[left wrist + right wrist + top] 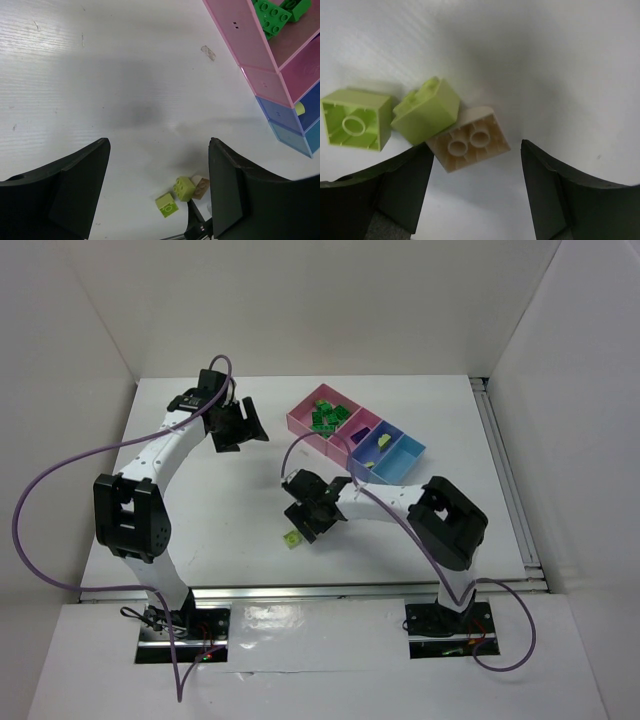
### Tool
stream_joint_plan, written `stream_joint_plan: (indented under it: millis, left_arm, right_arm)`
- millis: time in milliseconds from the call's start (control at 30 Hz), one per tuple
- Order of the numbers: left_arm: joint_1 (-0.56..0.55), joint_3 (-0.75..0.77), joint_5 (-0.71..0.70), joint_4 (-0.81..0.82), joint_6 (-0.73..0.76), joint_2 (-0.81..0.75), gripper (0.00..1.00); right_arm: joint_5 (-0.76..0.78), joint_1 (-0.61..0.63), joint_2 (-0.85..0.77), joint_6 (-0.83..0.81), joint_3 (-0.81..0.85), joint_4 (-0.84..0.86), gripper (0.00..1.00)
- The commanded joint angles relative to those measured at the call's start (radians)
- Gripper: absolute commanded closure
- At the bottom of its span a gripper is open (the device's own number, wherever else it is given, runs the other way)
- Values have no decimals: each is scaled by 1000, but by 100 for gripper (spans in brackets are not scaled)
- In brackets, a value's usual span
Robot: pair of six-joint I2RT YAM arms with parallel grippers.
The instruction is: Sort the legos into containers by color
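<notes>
Three legos lie loose on the table under my right gripper (305, 522): a pale beige brick (470, 140) upside down, a yellow-green brick (426, 111) touching it, and a second yellow-green brick (355, 120) upside down to the left. My right gripper (476, 172) is open and empty, just short of the beige brick. The same three bricks show low in the left wrist view (184, 188). My left gripper (159, 165) is open and empty, high above the table at the back left (243, 425). The containers (300, 425) hold dark green legos (325, 418) in the large pink bin.
The bin row runs diagonally at the back right: large pink (250, 45), small pink (267, 82), violet-blue (280, 114) with a yellow-green brick (300, 107) in it, and light blue (405, 458). White walls enclose the table on three sides.
</notes>
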Motion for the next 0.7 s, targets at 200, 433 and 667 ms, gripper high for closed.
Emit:
stream_joint_plan:
  millis: [200,433,667]
  left_arm:
    - [7,0,13,-5,20,-27,17]
    - [7,0,13,-5,20,-27,17]
    - [7,9,22,-5,20,-18,17]
  right_arm:
    - [50,-24,42,-26,29,81,47]
    - [203,-45,-8,35,41,34,57]
    - [401,-239,-194,272,41,-67,57]
